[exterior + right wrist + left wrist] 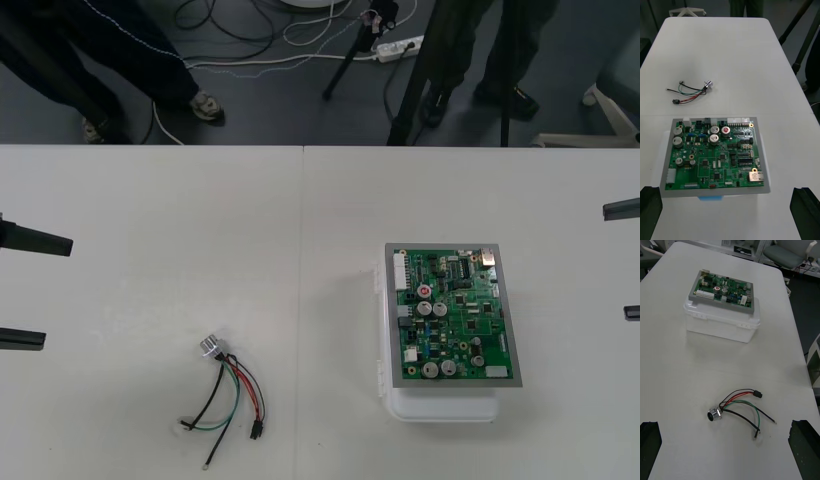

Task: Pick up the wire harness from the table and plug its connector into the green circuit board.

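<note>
The wire harness (228,388) lies loose on the table at the front left, its red, black and green wires fanned out. Its round metal socket (211,347) is at the far end and its small black plug (256,432) at the near end. The green circuit board (455,315) sits on a white base (440,408) right of centre, with nothing plugged in from the harness. My left gripper (20,290) waits open at the left edge, and the harness (739,408) lies just ahead of it. My right gripper (628,260) stands open at the right edge, facing the board (715,153).
A seam in the table (302,300) runs between the harness and the board. Beyond the far edge, tripod legs (410,90) and cables lie on the dark floor.
</note>
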